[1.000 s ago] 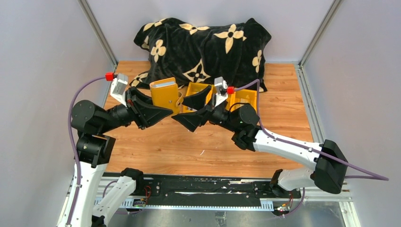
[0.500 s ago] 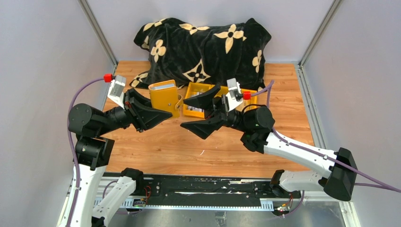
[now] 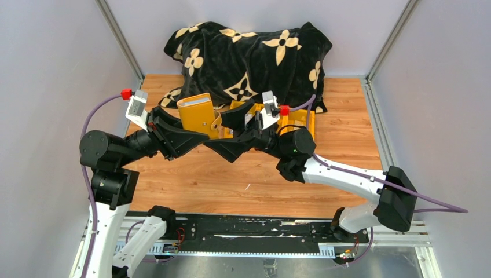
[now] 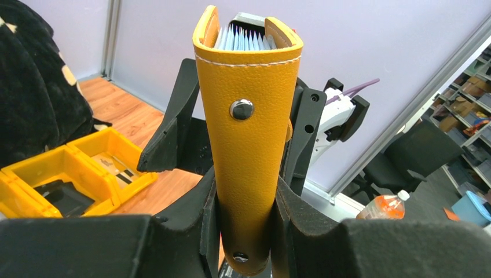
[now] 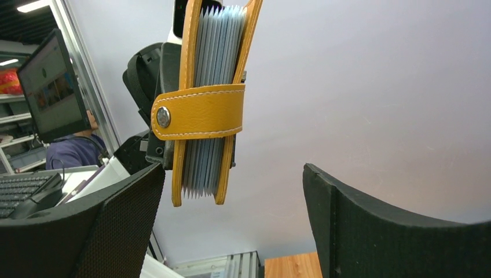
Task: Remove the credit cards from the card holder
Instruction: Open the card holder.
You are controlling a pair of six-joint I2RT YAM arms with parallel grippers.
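The card holder is a mustard-yellow case, held upright above the table with my left gripper shut on its lower end. In the left wrist view the card holder rises between my left gripper's jaws. Blue-grey pleated pockets show at its top. In the right wrist view the card holder has its strap unsnapped, lying across the pockets. The credit cards stay hidden inside. My right gripper stands open beside the holder, whose end hangs near my right gripper's left finger.
Yellow plastic bins sit on the wooden table behind the right gripper; the bins hold a black item and a pale flat item. A black blanket with cream flowers is heaped at the back. Grey walls close in both sides.
The right gripper drew away to the right, then came back left to the holder, jaws wide. The left arm has shifted the holder slightly.
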